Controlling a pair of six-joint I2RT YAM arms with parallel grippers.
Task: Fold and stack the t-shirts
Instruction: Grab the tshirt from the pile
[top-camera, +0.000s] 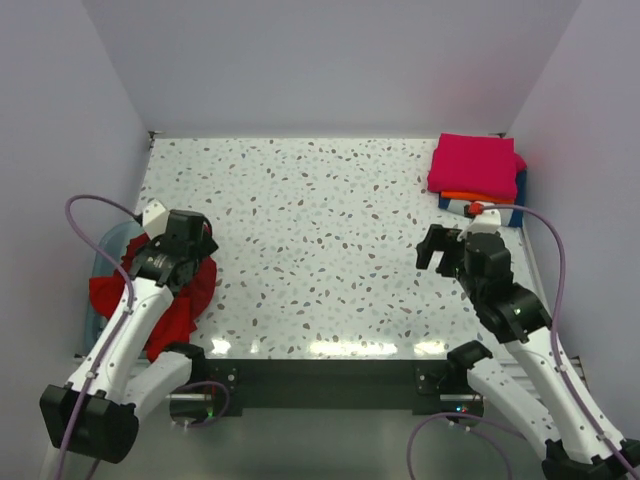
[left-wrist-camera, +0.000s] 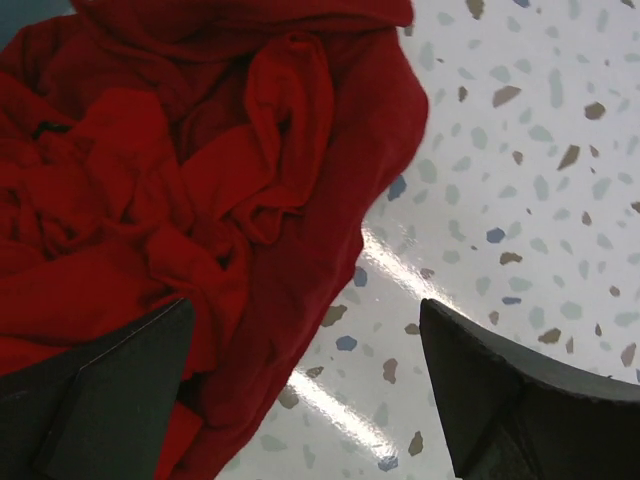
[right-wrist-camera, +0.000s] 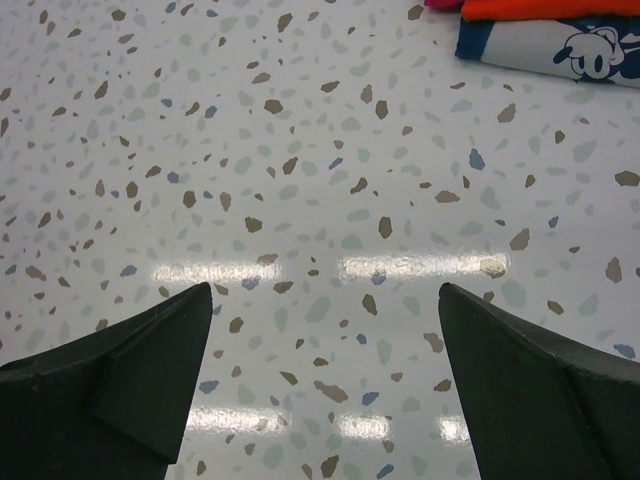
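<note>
Pale lilac walls (top-camera: 330, 60) close in a white speckled table (top-camera: 320, 230).

At the left gripper's (left-wrist-camera: 305, 305) outer side, a teal tub (top-camera: 105, 245) shows at the table edge, mostly hidden by the arm and by cloth.

A red shirt (left-wrist-camera: 170, 190) lies crumpled below and behind this gripper. It is bunched in deep folds and spills from the tub side onto the table, with its hem curving under the space between the jaws. The jaws stand wide apart and grasp nothing. The left finger (left-wrist-camera: 100, 390) hangs over the red cloth, and the right finger (left-wrist-camera: 510, 390) hangs over bare table. The right finger does not touch the cloth; whether the left one does I cannot tell.

Ahead of the right gripper (right-wrist-camera: 325, 290) and to its right sits a folded stack. It has a pink shirt (top-camera: 475, 165) on top, an orange shirt (right-wrist-camera: 550, 8) under it, and a white shirt (right-wrist-camera: 540, 45) with blue print at the bottom. The stack is near this gripper but apart from it.

The right gripper is spread wide over bare table, with nothing between its fingers (right-wrist-camera: 130, 370). Only speckled surface and light glare lie below them.
</note>
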